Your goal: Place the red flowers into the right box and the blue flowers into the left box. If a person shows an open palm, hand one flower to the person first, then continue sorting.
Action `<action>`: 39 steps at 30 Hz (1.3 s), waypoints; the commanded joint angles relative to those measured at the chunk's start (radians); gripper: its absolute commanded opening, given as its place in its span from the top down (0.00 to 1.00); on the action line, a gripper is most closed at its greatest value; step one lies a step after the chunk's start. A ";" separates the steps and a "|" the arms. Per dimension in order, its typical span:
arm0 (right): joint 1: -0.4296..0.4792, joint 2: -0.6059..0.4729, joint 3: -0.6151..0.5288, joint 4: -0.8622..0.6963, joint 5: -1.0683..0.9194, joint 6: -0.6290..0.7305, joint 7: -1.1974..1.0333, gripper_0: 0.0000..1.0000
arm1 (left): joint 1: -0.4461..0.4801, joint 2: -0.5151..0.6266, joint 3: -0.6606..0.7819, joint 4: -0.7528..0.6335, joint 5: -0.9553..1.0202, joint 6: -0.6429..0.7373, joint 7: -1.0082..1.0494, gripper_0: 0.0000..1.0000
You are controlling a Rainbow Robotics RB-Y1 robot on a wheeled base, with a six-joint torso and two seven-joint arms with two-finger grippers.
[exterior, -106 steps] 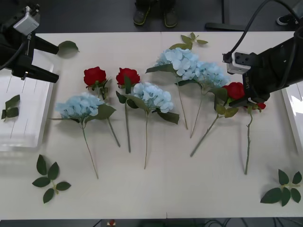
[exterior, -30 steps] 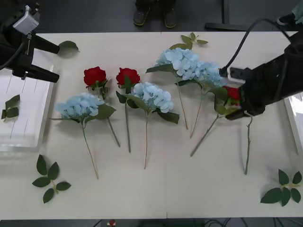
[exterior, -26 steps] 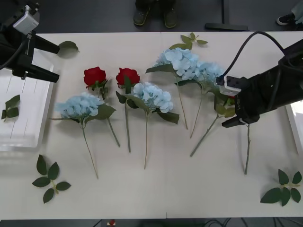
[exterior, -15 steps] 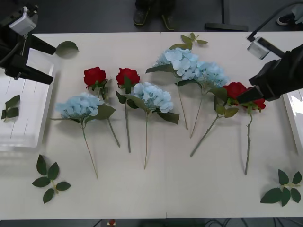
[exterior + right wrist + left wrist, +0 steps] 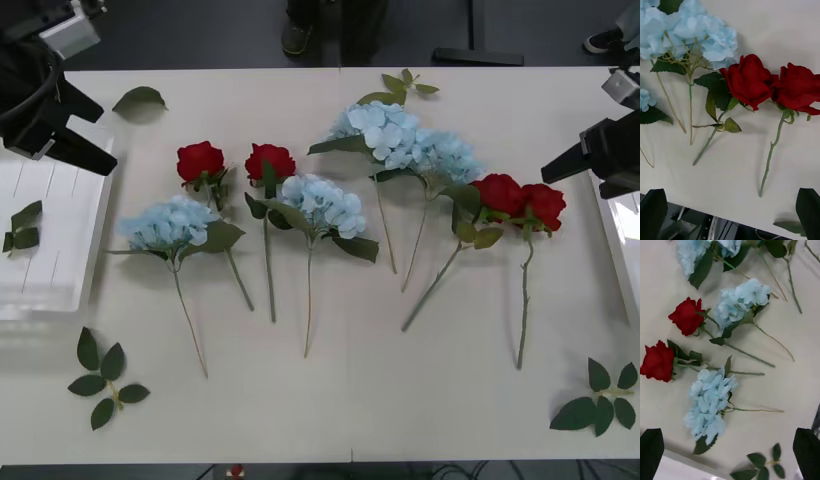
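My right gripper hangs released, black fingers spread, at the right edge above the right box. Two red flowers lie touching just left of it, the blue flowers crowding their far-left side. I'd come down on the rightmost stem, where bare table leaves room. My left gripper waits released over the left box.

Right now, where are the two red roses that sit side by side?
In the front view, the two red roses lie flat on the table's right side, heads touching, beside a blue hydrangea and short of the right end effector.
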 commanded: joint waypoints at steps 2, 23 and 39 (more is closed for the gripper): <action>-0.012 0.021 0.051 0.023 0.077 -0.050 -0.155 0.00 | -0.006 0.030 0.015 -0.017 0.003 0.000 0.053 0.00; 0.058 0.231 0.264 0.164 0.529 -0.248 -0.224 0.00 | 0.056 0.047 0.012 -0.028 0.020 -0.011 0.080 0.00; 0.086 0.294 0.309 0.163 0.592 -0.280 -0.221 0.53 | 0.056 0.047 0.012 -0.028 0.020 -0.011 0.080 0.00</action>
